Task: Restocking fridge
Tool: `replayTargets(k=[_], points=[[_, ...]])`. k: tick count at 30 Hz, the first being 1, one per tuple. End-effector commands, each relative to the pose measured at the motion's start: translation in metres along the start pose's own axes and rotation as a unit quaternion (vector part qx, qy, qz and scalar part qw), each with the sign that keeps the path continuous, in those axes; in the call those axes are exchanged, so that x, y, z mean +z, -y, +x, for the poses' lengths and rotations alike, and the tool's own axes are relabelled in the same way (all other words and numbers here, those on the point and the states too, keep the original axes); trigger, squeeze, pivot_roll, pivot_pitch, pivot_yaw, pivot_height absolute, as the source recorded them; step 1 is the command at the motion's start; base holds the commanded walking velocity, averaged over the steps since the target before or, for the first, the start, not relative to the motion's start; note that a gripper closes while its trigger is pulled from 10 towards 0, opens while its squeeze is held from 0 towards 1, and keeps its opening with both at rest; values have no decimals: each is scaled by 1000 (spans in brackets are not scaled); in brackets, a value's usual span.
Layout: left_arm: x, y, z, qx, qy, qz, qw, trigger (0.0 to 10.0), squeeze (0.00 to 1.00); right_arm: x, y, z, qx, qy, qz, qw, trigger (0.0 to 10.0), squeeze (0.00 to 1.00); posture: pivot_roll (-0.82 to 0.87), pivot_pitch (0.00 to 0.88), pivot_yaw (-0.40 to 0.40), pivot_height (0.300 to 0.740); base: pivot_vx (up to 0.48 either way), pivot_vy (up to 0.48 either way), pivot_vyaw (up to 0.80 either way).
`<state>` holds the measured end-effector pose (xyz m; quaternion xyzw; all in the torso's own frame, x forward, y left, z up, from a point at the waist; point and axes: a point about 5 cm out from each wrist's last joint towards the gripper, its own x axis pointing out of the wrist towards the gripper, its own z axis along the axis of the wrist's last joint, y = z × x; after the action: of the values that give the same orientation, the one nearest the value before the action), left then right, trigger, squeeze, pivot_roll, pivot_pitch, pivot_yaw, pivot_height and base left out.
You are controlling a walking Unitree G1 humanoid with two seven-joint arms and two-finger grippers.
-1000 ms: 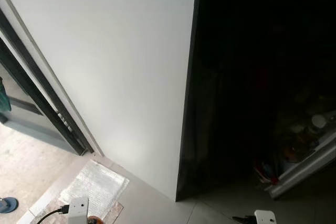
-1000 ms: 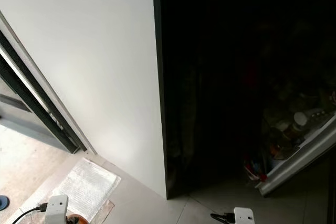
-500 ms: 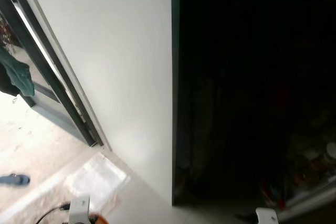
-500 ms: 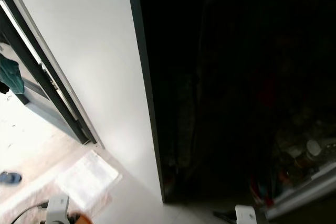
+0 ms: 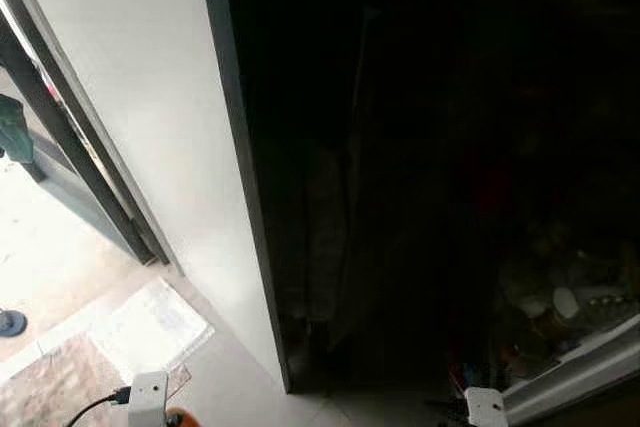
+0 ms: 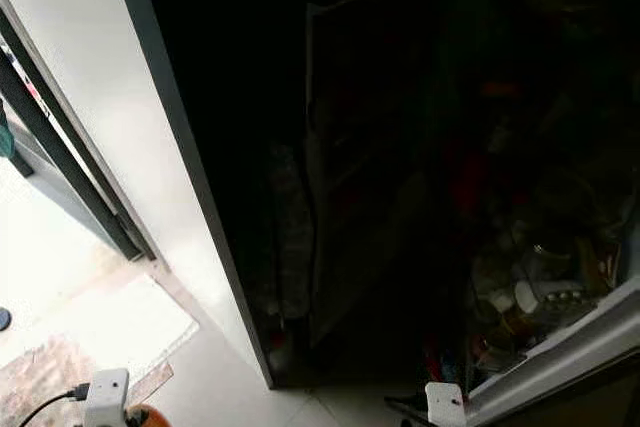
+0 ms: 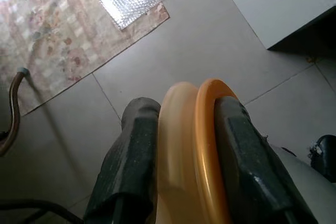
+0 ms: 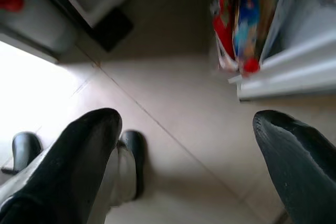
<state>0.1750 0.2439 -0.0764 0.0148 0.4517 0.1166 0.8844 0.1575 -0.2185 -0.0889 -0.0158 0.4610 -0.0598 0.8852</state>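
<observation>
The open fridge (image 5: 420, 147) is a dark cavity ahead, with its contents hard to make out. Its door shelf (image 6: 560, 347) at the lower right holds several jars and packets. In the left wrist view my left gripper (image 7: 185, 109) is shut on a rounded orange and pale-yellow item (image 7: 191, 145), low over the floor tiles. The right gripper (image 8: 186, 124) is open with its fingers wide apart and nothing between them. It hangs above the tiles near the colourful packets (image 8: 247, 19) on the door shelf.
A white panel (image 5: 130, 97) with a dark edge stands left of the fridge opening. Further left is a dark sliding-door frame (image 5: 70, 157). A bubble-wrap sheet (image 5: 150, 327) lies on a patterned rug (image 7: 58, 40) at the lower left.
The whole picture has shifted left, so the camera has turned right. More of the dark fridge interior and its door shelf shows. Both grippers look unchanged.
</observation>
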Motion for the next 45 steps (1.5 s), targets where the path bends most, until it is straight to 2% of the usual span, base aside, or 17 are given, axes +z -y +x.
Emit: replayTargets(k=[1, 3, 4, 5, 6, 8, 11, 12, 14, 16, 19, 30, 33, 34, 36, 45], points=[[-3, 1, 0, -4, -6, 9, 1000, 10000, 0, 6, 3, 0, -4, 19, 3, 1000, 10000, 0, -206, 12, 40, 740, 0, 0, 0], [-3, 1, 0, -4, -7, 10, 1000, 10000, 0, 13, 3, 1, -8, 38, 2, 999, 10000, 0, -210, 10, 40, 740, 0, 0, 0], [-3, 2, 0, -5, -7, 11, 1000, 10000, 0, 22, 13, 1, -22, 65, 5, 998, 10000, 0, -213, 10, 40, 740, 0, 0, 0], [-3, 2, 0, -5, -7, 11, 1000, 10000, 0, 22, 13, 1, -22, 65, 5, 998, 10000, 0, -213, 10, 40, 740, 0, 0, 0], [-3, 2, 0, -5, -7, 11, 1000, 10000, 0, 34, 24, 0, -36, 95, 5, 995, 10000, 0, -214, 12, 40, 740, 0, 0, 0], [-4, 2, 0, -4, -7, 12, 1000, 10000, 0, 44, 31, -1, -42, 120, 3, 992, 10000, 0, -215, 16, 39, 740, 0, 0, 0], [-4, 2, 0, -4, -8, 12, 1000, 10000, 0, 54, 34, -1, -42, 142, 0, 989, 10000, 0, -217, 23, 38, 740, 0, 0, 0], [-4, 2, 0, -4, -8, 13, 1000, 10000, 0, 70, 33, -2, -39, 180, -7, 983, 10000, 0, -217, 23, 38, 740, 0, 0, 0], [-4, 2, 0, -4, -8, 13, 1000, 10000, 0, 74, 33, -3, -38, 190, -9, 981, 10000, 0, -217, 23, 38, 740, 0, 0, 0], [-4, 1, -1, -3, -9, 13, 1000, 10000, 0, 94, 28, -7, -36, 251, -10, 967, 10000, 0, -215, 33, 39, 740, 0, 0, 0], [-5, 1, -1, -2, -9, 13, 1000, 10000, 0, 106, 21, -11, -32, 291, -16, 956, 10000, 0, -217, 35, 39, 740, 0, 0, 0], [-5, 4, 0, -5, -11, 16, 1000, 10000, 0, 105, 15, -13, -40, 303, -19, 952, 10000, 0, -219, 39, 35, 740, 0, 0, 0], [-5, 4, 0, -5, -10, 19, 1000, 10000, 0, 112, 15, -16, -47, 323, -26, 945, 10000, 0, -218, 40, 35, 740, 0, 0, 0], [-5, 4, -1, -6, -11, 21, 1000, 10000, 0, 118, 16, -19, -61, 343, -25, 937, 10000, 0, -219, 40, 37, 740, 0, 0, 0], [-6, 4, -1, -6, -11, 22, 1000, 10000, 0, 121, 16, -21, -69, 356, -22, 932, 10000, 0, -219, 40, 37, 740, 0, 0, 0], [-6, 4, -1, -7, -11, 30, 999, 10000, 0, 121, 19, -24, -80, 366, -16, 927, 10000, 0, -220, 41, 39, 740, 0, 0, 0]])
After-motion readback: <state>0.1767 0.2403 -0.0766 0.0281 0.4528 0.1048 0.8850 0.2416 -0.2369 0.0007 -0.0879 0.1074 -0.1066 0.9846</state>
